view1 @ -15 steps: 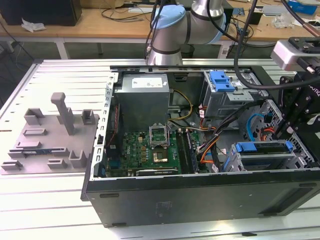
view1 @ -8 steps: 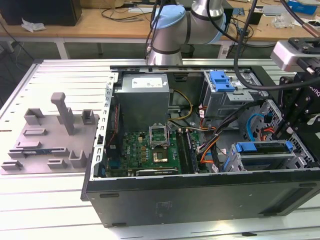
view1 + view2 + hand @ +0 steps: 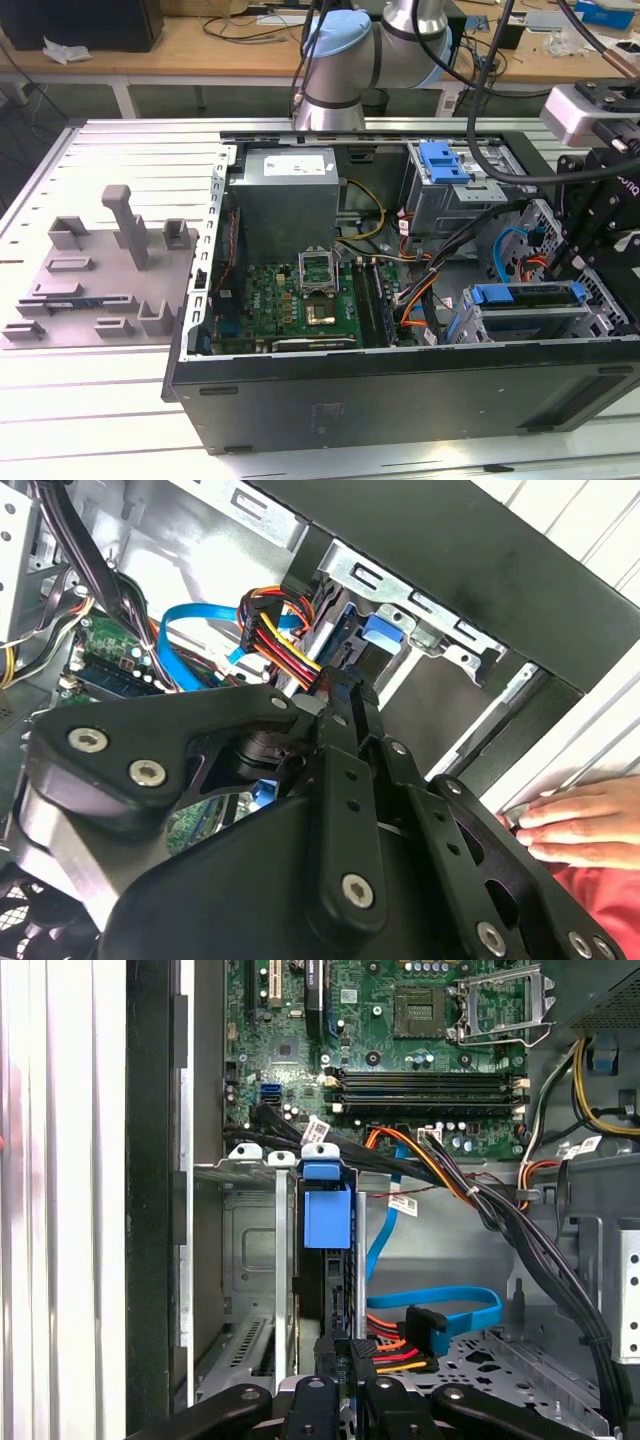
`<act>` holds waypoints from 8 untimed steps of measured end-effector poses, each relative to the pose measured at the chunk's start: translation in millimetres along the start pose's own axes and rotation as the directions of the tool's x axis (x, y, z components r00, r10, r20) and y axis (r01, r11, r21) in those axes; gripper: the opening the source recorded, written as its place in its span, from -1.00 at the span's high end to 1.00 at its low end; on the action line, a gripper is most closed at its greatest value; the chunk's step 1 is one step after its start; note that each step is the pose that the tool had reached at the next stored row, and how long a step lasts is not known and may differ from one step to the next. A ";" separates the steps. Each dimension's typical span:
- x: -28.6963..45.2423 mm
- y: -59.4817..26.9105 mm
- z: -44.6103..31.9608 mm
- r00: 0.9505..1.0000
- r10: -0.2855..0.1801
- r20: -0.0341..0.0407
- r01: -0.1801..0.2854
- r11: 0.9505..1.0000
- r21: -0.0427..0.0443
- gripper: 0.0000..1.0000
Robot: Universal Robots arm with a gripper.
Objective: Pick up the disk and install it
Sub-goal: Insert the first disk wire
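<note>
1. The disk [image 3: 326,1282] stands on edge in a slot of the metal drive cage [image 3: 245,1230]. The cage sits in the corner of the open computer case [image 3: 400,405], toward the exterior view's right. The disk's blue rail tab faces the motherboard [image 3: 420,1050].
2. The tool [image 3: 347,1352] sits at the disk's opposite end, in line with the slot. Its fingers are drawn close together, with only a slit between them. Their tips are at the disk's near edge, but whether they pinch any of it cannot be told.
3. An orange-and-red cable plug [image 3: 388,1352] lies just beside the tool's tips. A flat blue cable [image 3: 445,1300] loops near it.
4. The disk shows edge-on, so its label face is hidden. In the second wrist view the tool's black body covers the disk's near end.
5. A person's hand [image 3: 575,820] with a red sleeve [image 3: 600,915] rests on the pale surface outside the case's dark wall.
6. The case lies open on a slatted metal worktop [image 3: 100,410]. A grey fixture plate with upright blocks [image 3: 100,285] lies beside it, on the exterior view's left.
7. The arm [image 3: 345,55] reaches in from behind, in front of a wooden bench [image 3: 200,42] strewn with cables.
</note>
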State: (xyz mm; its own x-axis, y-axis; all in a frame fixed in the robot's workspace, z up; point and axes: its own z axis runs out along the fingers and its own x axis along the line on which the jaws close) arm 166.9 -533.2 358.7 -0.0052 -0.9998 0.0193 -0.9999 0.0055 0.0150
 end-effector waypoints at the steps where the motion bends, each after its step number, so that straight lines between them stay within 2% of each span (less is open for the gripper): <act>1: 0.0 0.0 0.1 1.000 -0.001 0.000 0.001 1.000 0.000 0.67; 8: 0.0 0.0 1.6 1.000 -0.005 0.000 0.005 1.000 0.000 0.67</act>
State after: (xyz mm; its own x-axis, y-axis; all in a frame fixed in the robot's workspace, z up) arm 166.9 -533.2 357.1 0.0001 -0.9998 0.0194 -0.9999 0.0001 0.0150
